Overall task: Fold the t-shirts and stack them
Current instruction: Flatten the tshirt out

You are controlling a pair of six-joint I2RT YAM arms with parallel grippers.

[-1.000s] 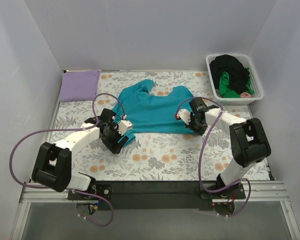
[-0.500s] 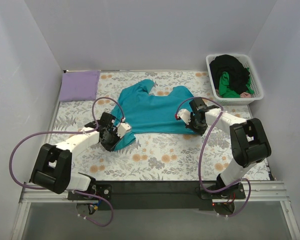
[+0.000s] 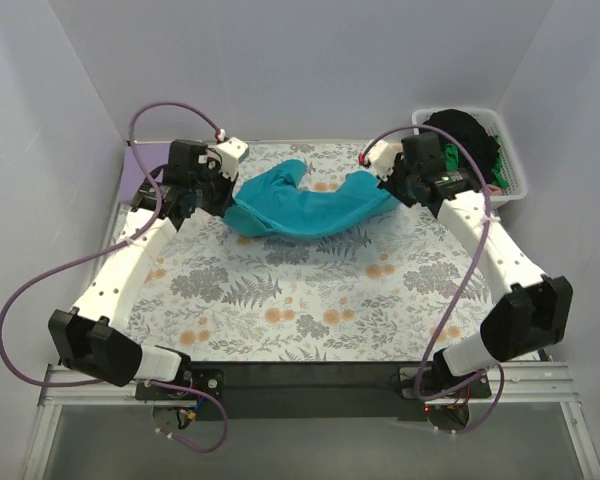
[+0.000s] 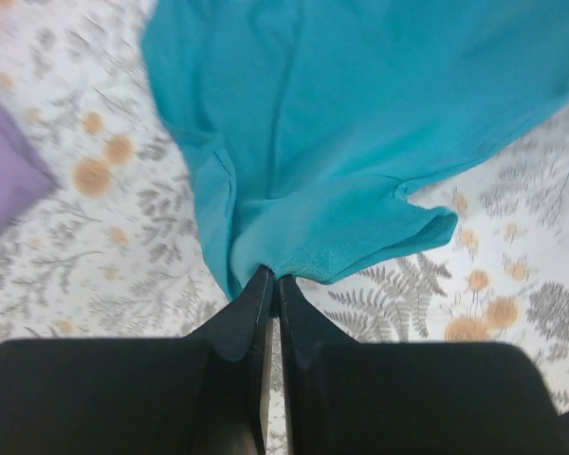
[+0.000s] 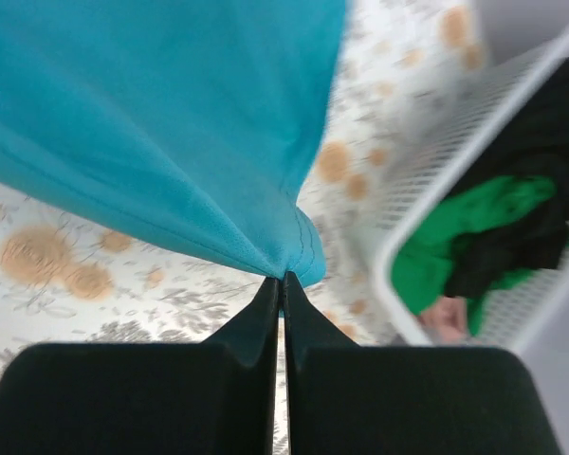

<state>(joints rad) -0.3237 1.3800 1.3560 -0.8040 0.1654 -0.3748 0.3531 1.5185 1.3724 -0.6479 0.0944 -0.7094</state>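
Note:
The teal t-shirt point(image 3: 305, 208) hangs stretched between both grippers over the far half of the table, sagging in the middle. My left gripper point(image 3: 230, 196) is shut on its left corner; in the left wrist view the cloth point(image 4: 341, 142) bunches at the fingertips point(image 4: 273, 278). My right gripper point(image 3: 392, 192) is shut on the right corner, and the right wrist view shows the hem point(image 5: 171, 142) pinched at the fingertips point(image 5: 282, 280). A folded lavender t-shirt point(image 3: 148, 188) lies at the far left, mostly hidden behind the left arm. Black point(image 3: 458, 132) and green point(image 3: 500, 170) t-shirts sit in the basket.
The white slatted basket point(image 3: 514, 192) stands at the far right corner, close beside the right gripper. The floral table cloth point(image 3: 310, 300) covers the table. Grey walls enclose the left, back and right sides.
The left gripper shut on the teal shirt's near-left corner. Both arms then lifted and carried the near edge toward the back of the table, raising the shirt off the cloth.

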